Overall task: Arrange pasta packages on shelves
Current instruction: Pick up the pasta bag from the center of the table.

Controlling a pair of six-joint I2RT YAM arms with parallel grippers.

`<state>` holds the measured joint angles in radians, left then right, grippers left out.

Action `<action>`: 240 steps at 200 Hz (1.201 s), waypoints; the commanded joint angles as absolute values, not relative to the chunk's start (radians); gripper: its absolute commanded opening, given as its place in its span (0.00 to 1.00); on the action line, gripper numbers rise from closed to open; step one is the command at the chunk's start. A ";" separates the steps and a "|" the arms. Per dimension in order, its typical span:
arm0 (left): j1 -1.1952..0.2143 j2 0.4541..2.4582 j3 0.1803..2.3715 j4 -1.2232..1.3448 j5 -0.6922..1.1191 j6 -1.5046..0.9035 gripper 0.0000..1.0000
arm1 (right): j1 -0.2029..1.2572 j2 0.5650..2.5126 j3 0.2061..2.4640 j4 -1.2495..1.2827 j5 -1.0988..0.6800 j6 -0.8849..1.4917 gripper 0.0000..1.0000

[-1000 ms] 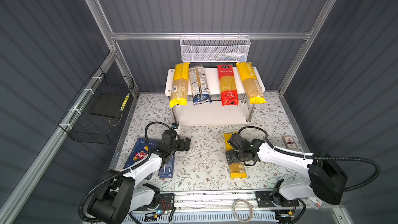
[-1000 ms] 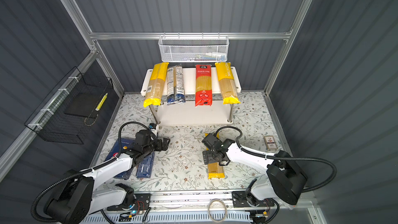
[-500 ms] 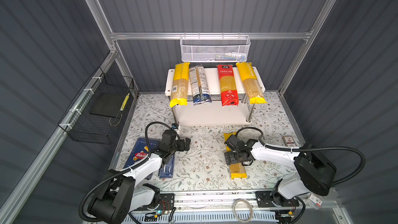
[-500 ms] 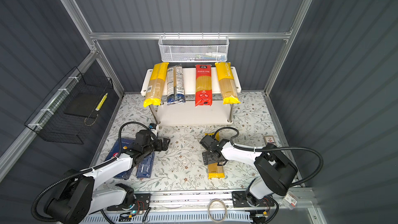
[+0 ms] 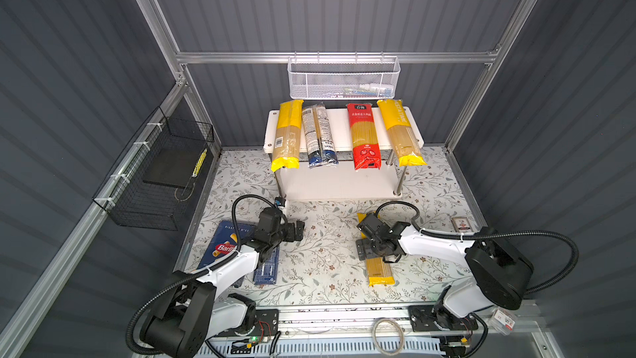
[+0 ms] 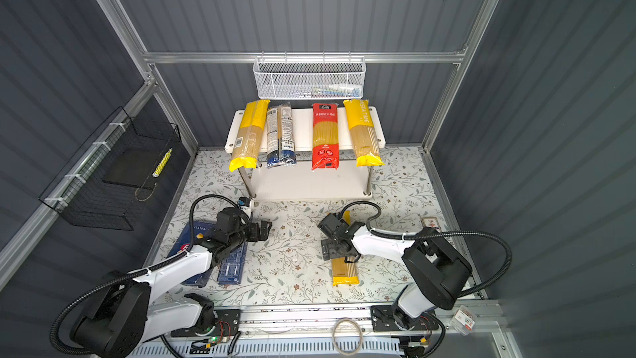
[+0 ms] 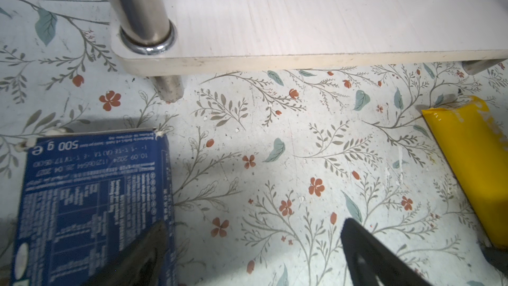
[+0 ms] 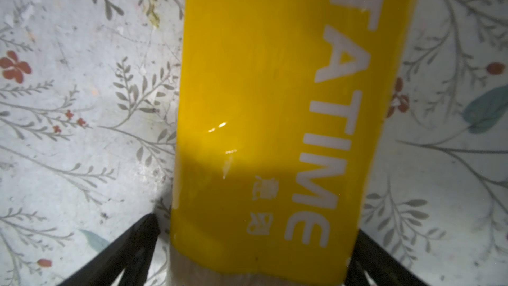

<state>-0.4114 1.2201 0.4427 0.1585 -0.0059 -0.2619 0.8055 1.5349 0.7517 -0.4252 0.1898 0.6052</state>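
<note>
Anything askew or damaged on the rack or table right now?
Yes. On the white upper shelf board, the right-end yellow spaghetti bag lies skewed, angled away from the straight red spaghetti bag beside it. On the floral-print table, the narrow blue cardboard box shows frayed white corners in the left wrist view.

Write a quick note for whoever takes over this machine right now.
Left end effector: open, empty, hovering by the narrow blue box.
Right end effector: open, astride the loose yellow bag lying on the mat; not lifted.
Done: top shelf holds left-end yellow bag, grey-and-blue bag, red bag, right-end yellow bag.
Left: loose yellow bag, narrow blue box, wide Barilla box, all on the mat; lower shelf looks bare.
</note>
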 commanded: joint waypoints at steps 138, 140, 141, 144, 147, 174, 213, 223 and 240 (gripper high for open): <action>-0.407 1.213 0.443 0.160 0.000 -0.250 1.00 | 0.802 1.420 0.681 -0.457 0.273 0.632 0.38; -0.407 1.213 0.443 0.160 0.000 -0.251 1.00 | 0.801 1.413 0.680 -0.456 0.275 0.632 0.37; -0.407 1.213 0.443 0.160 0.000 -0.251 1.00 | 0.801 1.410 0.679 -0.455 0.275 0.632 0.37; -0.407 1.214 0.443 0.160 0.000 -0.250 1.00 | 0.801 1.398 0.677 -0.453 0.276 0.632 0.35; -0.407 1.213 0.443 0.160 0.000 -0.250 1.00 | 0.801 1.387 0.675 -0.451 0.277 0.632 0.34; -0.407 1.215 0.444 0.160 0.000 -0.250 1.00 | 0.801 1.277 0.657 -0.433 0.304 0.634 0.25; -0.407 1.211 0.443 0.160 -0.001 -0.251 1.00 | 0.801 1.127 0.637 -0.410 0.324 0.627 0.17; -0.407 1.209 0.442 0.160 -0.002 -0.252 1.00 | 0.800 1.079 0.639 -0.416 0.335 0.622 0.15; -0.406 1.211 0.442 0.160 -0.002 -0.252 1.00 | 0.792 1.046 0.650 -0.432 0.344 0.607 0.15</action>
